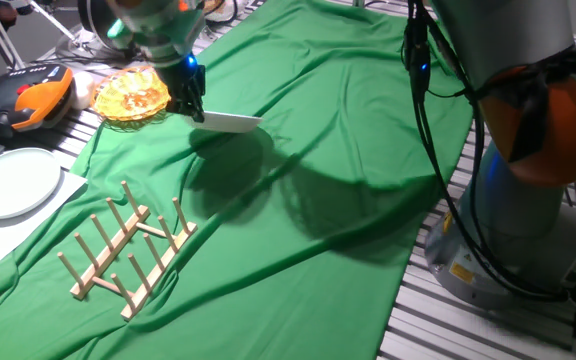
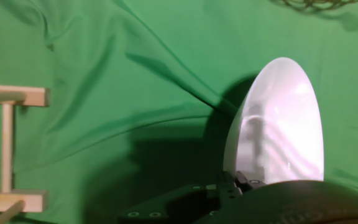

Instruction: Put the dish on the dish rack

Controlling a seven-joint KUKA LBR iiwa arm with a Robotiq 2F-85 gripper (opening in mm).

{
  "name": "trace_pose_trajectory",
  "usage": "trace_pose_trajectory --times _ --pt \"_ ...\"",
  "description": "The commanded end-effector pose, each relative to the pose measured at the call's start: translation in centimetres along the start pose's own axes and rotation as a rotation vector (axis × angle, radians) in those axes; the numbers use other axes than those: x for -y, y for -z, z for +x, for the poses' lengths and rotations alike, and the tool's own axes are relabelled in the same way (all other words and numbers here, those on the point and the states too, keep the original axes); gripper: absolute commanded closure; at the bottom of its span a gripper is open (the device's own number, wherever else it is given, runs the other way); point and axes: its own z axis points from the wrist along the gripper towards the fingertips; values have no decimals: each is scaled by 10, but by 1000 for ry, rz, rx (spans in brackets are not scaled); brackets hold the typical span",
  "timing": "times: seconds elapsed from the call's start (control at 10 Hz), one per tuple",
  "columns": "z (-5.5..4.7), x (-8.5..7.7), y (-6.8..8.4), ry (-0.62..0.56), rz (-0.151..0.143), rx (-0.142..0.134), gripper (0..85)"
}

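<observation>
the pincer (image 1: 196, 108) is pinching the dish (image 1: 230, 122) by its rim, carrying it in the air above the green cloth (image 1: 318, 150) that is covering the counter. in the hand view the dish (image 2: 281, 124) is filling the right side, seen edge-on and foreshortened, with one finger reflecting in its pale surface; the fingertips themselves are showing at its lower left rim, beside the hand's housing. in the fixed view the dish is hanging nearly flat, its shadow lying on the cloth below.

the dish is looking stiff, smooth and breakable, probably fairly heavy for a grip at one edge, so it is likely wanting to tilt or slip; a deep, firm hold on the thick rim is seeming right, with slow moves.

the dish rack (image 1: 128, 250) is sitting well apart, nearer the camera on the cloth, its pegs standing empty. beyond the pincer, an orange-yellow glass dish (image 1: 131, 95) is resting just beside it, and a paler plate (image 1: 10, 182) is lying off the cloth's edge.
</observation>
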Motion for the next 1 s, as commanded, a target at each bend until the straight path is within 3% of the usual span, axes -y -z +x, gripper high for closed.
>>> trace_pose_trajectory --times 0.0,0.1,0.2,0.3,0.4,0.9 --pt "-1 1 1 -8 -29 -3 850" --pt "-2 3 3 -15 -52 -11 850" --pt "-3 5 5 -11 -50 -14 850" --pt "-3 5 5 -1 -25 -17 850" --pt "-3 5 5 4 -18 -17 850" --pt "-3 5 5 20 -16 -7 850"
